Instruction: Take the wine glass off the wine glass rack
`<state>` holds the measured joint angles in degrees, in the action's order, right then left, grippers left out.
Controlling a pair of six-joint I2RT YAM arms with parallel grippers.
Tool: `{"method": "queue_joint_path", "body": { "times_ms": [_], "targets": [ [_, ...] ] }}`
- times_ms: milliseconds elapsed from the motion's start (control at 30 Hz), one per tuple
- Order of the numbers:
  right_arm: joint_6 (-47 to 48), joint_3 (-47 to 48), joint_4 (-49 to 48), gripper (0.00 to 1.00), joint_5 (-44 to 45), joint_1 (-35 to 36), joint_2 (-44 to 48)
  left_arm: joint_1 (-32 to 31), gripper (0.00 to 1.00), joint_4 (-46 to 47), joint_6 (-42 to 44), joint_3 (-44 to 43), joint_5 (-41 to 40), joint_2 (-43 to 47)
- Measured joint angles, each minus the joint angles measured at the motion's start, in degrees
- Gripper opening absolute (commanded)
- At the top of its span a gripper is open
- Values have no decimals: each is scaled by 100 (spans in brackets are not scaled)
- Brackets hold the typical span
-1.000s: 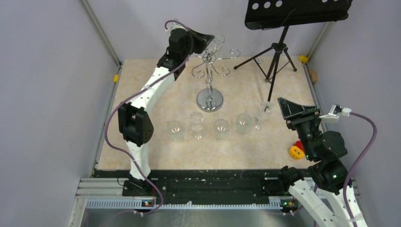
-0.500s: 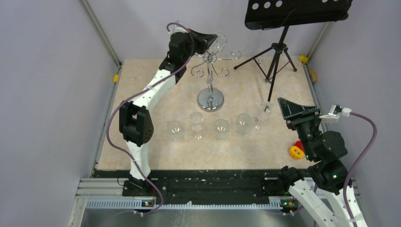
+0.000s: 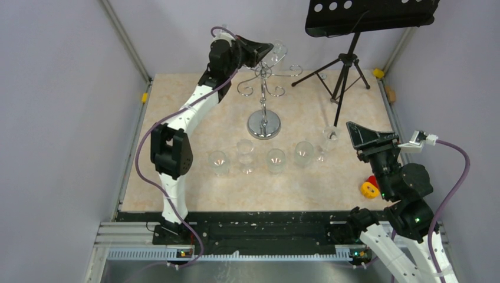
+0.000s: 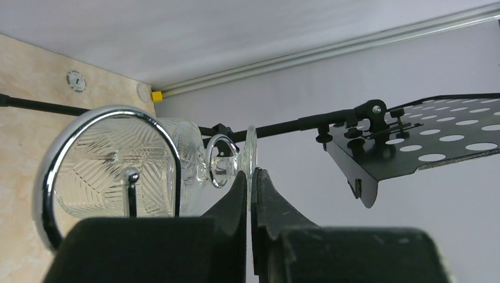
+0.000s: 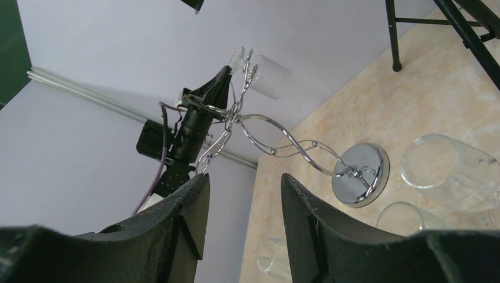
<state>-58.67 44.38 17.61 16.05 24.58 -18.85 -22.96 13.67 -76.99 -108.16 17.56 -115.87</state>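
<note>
- The wine glass rack [image 3: 263, 121] is a chrome wire stand. Its round mirrored base sits on the bench [image 3: 188, 177] and its curled arms spread from the top of a twisted stem.
- The wine glass [image 4: 118, 171] has a cut-pattern bowl and lies on its side at the rack's top, on the far-right side. In the left wrist view one chrome loop of the rack crosses in front of the bowl. Whether the glass rests on the wire cannot be told.
- The left gripper [image 4: 252, 180] is raised level with the rack's top. Its fingers are narrowed to a slit and pinch the rim of the glass's foot.
- The right gripper [image 5: 244, 177] sits well to the right of the rack on the near side. Its fingers are spread wide and hold nothing.
- A row of clear glasses [image 3: 275, 160] stands just in front of the rack's base.
- A black music stand [image 3: 345, 65] on a tripod stands right of the rack.
</note>
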Motion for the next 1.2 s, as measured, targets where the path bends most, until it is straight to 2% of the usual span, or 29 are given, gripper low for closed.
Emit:
{"method": "queue_joint_path", "body": {
  "times_ms": [467, 767, 1000, 1200],
  "targets": [
    [-4, -2, -13, 47, -2, 0, -59, 225, 0, -184, 11, -658, 994, -437],
    [-4, -2, -46, 47, -9, 0, -146, 223, 0, -219, 17, -748, 968, -468],
    [-4, -7, -83, 47, -11, 0, -232, 186, 0, -358, -105, -1403, 968, -909],
    [-2, -7, -90, 47, -24, 0, -258, 164, 0, -372, -177, -1475, 1032, -992]
  ]
}}
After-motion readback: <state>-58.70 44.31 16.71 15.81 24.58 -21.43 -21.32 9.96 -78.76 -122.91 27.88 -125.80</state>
